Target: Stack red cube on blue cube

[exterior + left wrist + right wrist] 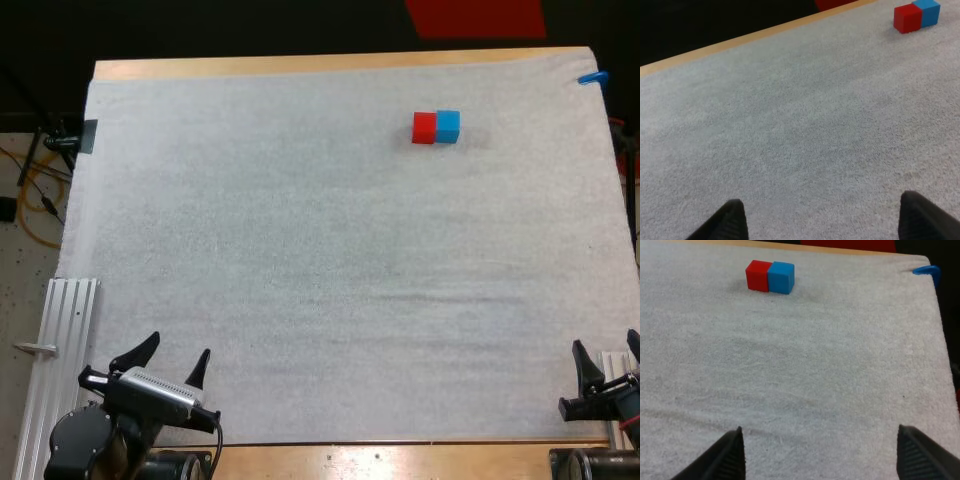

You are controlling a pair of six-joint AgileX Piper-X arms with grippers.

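Left gripper (180, 347) and right gripper (605, 342): both spread wide and empty, with the cubes far ahead.

Each gripper is raised high at the near edge of the white mat (300, 250). Its two black fingers (725, 222) stand well apart and clear of everything (both wrist views show nothing but bare mat between the tips). The red cube (424, 128) and blue cube (448, 126) rest on the mat side by side with their faces touching, not stacked, well apart from both grippers. From the left gripper they lie far ahead and off to its right, with the red cube on the nearer side. From the right gripper they lie far ahead and to its left, with the blue cube on the nearer side. Just beyond the cubes runs the far edge of the wooden table (300, 66).
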